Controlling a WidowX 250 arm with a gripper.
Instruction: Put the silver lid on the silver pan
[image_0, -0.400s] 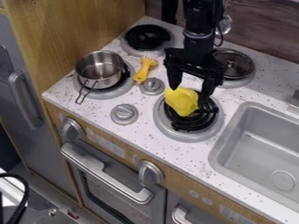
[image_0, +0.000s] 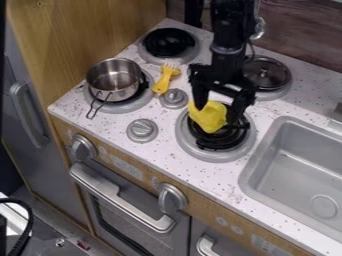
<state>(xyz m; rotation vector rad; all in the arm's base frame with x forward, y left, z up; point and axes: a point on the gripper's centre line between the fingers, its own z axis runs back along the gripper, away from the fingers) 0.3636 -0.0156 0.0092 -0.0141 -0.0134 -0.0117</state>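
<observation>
Gripper at yellow toy, jaws spread; best rise straight clear, then pinch lid centrally, keeping it level for pan.

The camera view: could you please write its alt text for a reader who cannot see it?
A robot hand hangs, fingers apart, over a yellow toy on a toy stove's front-right burner. A silver pan sits uncovered on the front-left burner, the lid on the back-right one.
</observation>
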